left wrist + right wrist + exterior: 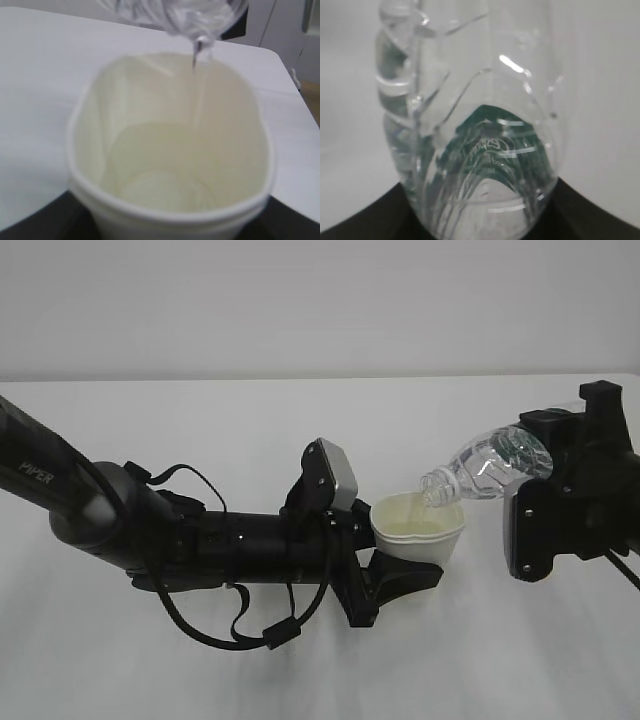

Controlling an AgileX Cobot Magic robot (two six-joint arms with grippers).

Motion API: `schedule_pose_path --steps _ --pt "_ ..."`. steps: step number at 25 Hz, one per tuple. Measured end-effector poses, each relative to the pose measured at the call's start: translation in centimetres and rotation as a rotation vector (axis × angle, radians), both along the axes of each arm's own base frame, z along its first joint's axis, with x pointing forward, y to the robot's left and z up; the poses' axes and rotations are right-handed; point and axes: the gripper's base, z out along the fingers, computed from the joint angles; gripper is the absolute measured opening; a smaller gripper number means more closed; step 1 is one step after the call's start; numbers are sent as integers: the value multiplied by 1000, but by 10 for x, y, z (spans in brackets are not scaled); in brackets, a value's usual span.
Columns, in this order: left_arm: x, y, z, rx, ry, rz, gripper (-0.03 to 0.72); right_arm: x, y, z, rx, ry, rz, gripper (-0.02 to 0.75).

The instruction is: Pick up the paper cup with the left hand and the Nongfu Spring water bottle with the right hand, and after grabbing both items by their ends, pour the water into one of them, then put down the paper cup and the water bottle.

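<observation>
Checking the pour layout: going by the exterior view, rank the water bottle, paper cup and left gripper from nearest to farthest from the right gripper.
1. Water bottle: held in the right gripper.
2. Paper cup: just left, under the bottle's mouth.
3. Left gripper: beyond it, gripping the cup.

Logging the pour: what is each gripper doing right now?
Left gripper: closed on the paper cup.
Right gripper: closed on the water bottle, tipped over the cup.

The paper cup (418, 530) is cream-white, pale yellowish inside. The Nongfu Spring water bottle (490, 466) is clear, ribbed plastic with a dark green label band. Both arms are black, the left arm (150, 525) lettered "PIPER" in white with a silver-grey block (338, 472). The counter (300, 670) is white.
</observation>
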Motion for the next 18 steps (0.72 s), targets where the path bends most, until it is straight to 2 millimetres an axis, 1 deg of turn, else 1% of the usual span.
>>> schedule_pose_path --steps 18 --pt "0 0 0 0 0 0 434 0 0 0 -3 -1 6 392"
